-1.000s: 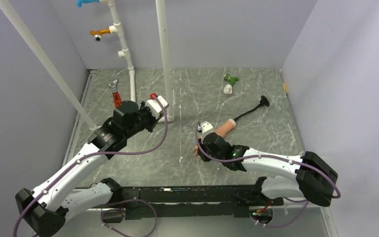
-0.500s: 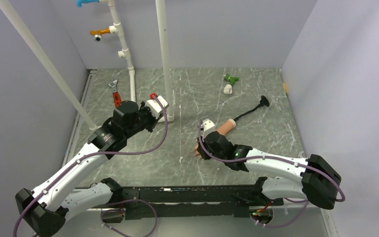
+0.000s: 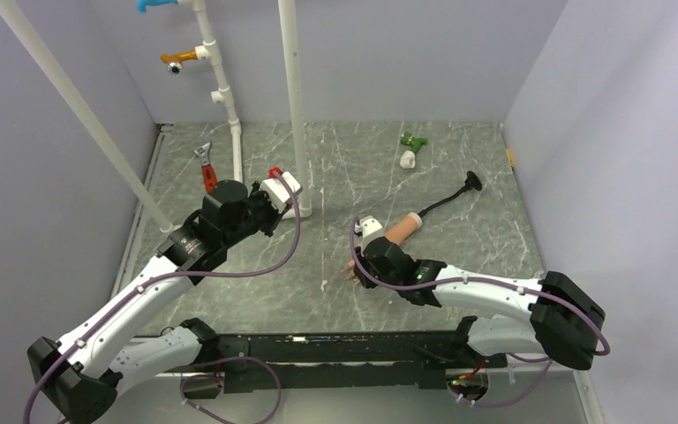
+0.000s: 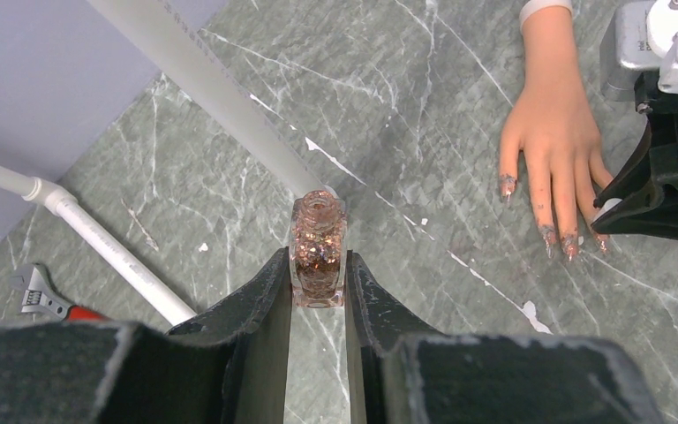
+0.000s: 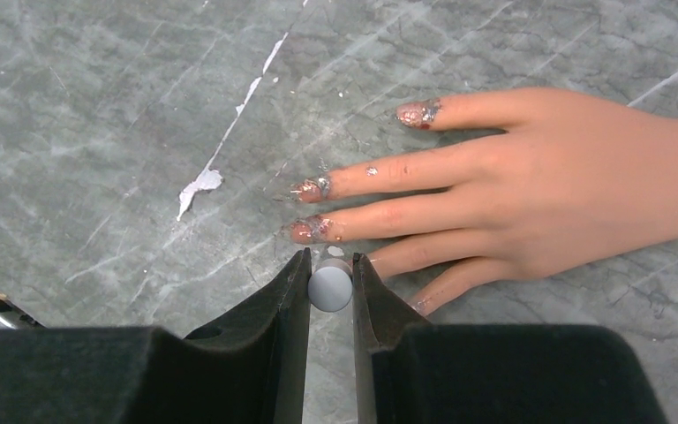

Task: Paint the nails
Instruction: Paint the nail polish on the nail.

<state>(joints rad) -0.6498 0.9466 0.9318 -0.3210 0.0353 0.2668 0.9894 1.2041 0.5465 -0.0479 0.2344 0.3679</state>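
Note:
The peach mannequin hand lies flat on the marble table, fingers pointing toward the near left. Its nails carry patchy glitter polish. My right gripper is shut on a round grey brush cap, held upright at the fingertips, right by the ring finger's tip. The brush below the cap is hidden. In the top view the right gripper covers part of the hand. My left gripper is shut on an open bottle of copper glitter polish, held above the table left of the hand.
White pipes stand at the back left, close to the left gripper. A red-handled wrench, a green and white piece and the hand's long black stand lie at the back. A white paint chip marks the table.
My right gripper shifted slightly over the fingertips and came back to about the same spot. The left arm and bottle have not moved.

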